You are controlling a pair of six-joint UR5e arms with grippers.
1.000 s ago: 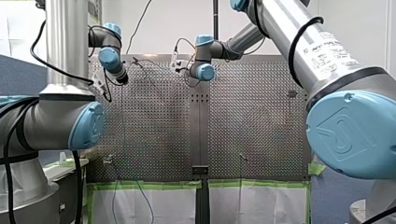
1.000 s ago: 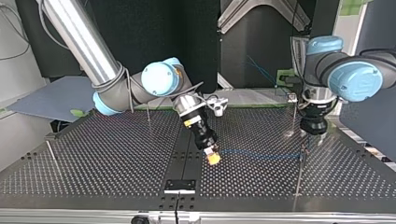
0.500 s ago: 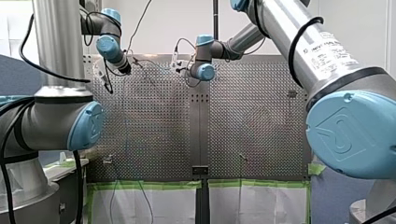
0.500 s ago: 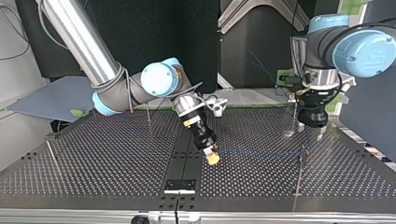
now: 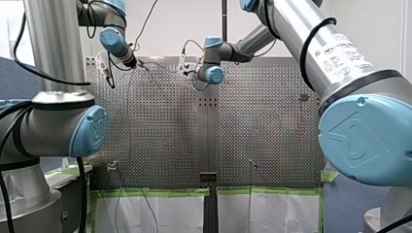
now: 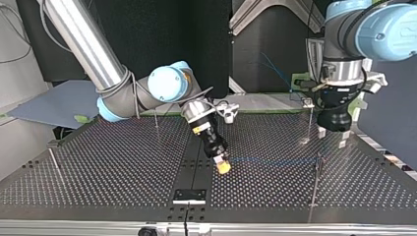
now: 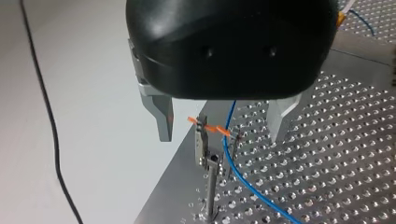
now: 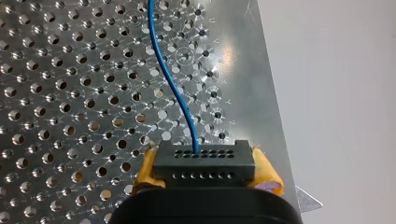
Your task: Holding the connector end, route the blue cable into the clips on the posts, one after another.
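My right gripper hangs low over the middle of the perforated table, its yellow pads shut on the black connector. The blue cable leaves the connector and runs along the table to a clip post at the top view's right. My left gripper hovers above and behind that post, open and empty. In the left wrist view its metal fingers stand apart above the clip, with the blue cable passing beside the clip.
More thin posts stand on the table: one at the far right, one behind the middle, one at the left. A black bracket sits at the near edge. Green tape lines the table's edge.
My left arm has lifted its gripper up and away from the clip post, still open. My right gripper and the connector have stayed in place.
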